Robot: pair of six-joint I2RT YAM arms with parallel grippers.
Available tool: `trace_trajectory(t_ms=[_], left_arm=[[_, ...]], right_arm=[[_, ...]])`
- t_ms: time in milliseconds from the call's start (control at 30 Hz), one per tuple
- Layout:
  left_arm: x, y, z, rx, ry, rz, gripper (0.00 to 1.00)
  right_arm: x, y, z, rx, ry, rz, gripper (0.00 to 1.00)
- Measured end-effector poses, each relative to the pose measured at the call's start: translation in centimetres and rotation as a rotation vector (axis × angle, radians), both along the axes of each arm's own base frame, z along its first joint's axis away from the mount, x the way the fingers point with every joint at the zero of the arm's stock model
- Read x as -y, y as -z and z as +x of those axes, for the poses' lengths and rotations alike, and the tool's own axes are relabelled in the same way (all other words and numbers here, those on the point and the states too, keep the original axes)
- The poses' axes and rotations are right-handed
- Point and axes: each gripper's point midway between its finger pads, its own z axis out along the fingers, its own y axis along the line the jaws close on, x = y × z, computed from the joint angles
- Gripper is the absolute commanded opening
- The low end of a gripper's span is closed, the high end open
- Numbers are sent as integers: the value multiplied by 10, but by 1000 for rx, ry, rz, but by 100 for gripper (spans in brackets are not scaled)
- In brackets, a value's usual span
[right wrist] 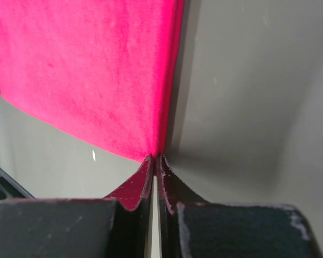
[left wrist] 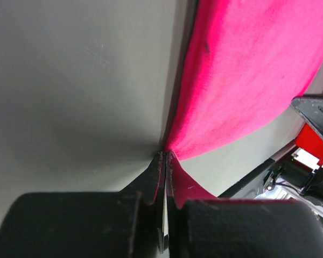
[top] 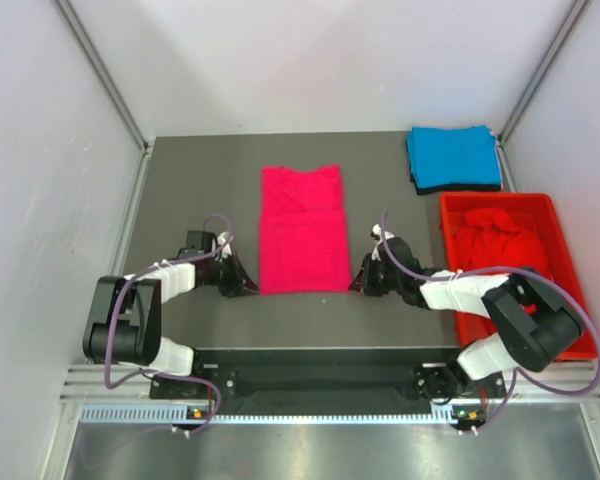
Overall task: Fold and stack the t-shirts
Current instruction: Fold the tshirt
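Pink-magenta tee (top: 300, 232): laid flat mid-bench (top: 190, 200), folded into long strip, near corners pinched. Sky-blue tee (top: 453, 155): folded, far right corner. Red tees (top: 495, 238): crumpled in crate (top: 495, 197).

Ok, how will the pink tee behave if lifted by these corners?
Probably floppy: the pink tee lies flat as thin cloth, so its middle should sag between the left gripper and right gripper. Likely light, being thin. Its folded layers may shift, as each pinch holds only a corner.
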Motion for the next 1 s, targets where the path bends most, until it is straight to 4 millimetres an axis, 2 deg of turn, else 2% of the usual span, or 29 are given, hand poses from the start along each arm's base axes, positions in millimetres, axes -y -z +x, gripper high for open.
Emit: trace_trajectory(t_ms=[133,167,233,267,300,333,367,500,733,1000], left_arm=[[-4,-3,0,24,-18,25,0],[-5,-4,0,32,-24,29,0],[-5,-7,1,42,-32,30,0],[-5,-8,1,44,-35,27,0],[-5,-9,2,44,-37,25,3],[-5,-8,1,42,-38,25,10],[-5,-8,1,40,-37,23,19],[-2,-10,0,35,-32,6,30],[3,-9,-5,21,-21,-3,36],[10,-9,-22,0,-28,0,42]], right_arm=[[8,0,-13,20,-3,10,0],[10,0,-15,24,-3,14,3],[11,0,-18,33,-3,23,17],[10,0,-18,38,-3,31,21],[9,-1,-18,44,-6,38,24],[8,-3,-19,45,-9,45,27],[7,-4,-19,46,-9,50,27],[8,-5,-19,47,-7,49,27],[9,-5,-18,29,1,27,30],[13,-6,-21,7,28,18,33]])
